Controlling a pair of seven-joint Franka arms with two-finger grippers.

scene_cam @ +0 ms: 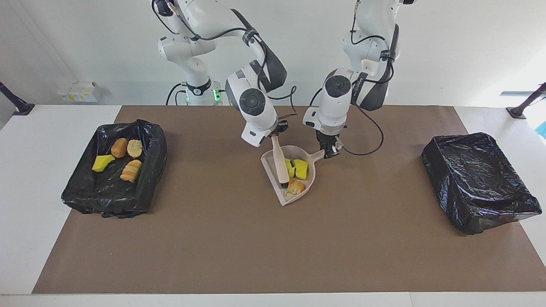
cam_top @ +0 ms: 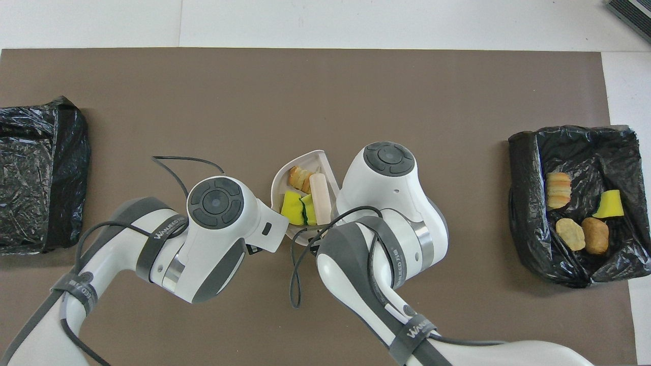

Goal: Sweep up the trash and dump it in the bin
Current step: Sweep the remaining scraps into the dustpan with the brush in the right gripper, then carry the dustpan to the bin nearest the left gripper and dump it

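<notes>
Dustpan [scene_cam: 313, 170]: beige. Brush [scene_cam: 279, 164]: beige handle, black bristles. Trash [scene_cam: 298, 169]: yellow sponge chunks, one green-backed; orange-tan lumps. Bin liners [scene_cam: 477, 179]: glossy black. Bench [scene_cam: 42, 179]: white, brown mat [scene_cam: 273, 247]. Arms: white, grey joints.

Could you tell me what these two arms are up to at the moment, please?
They are sweeping up trash. The left gripper holds the handle of the beige dustpan, and the right gripper holds a brush with its head inside the pan. Two yellow sponge chunks and a bread-like lump lie in the pan. Four more pieces sit in the black-lined bin at the right arm's end; the other bin shows none.
</notes>
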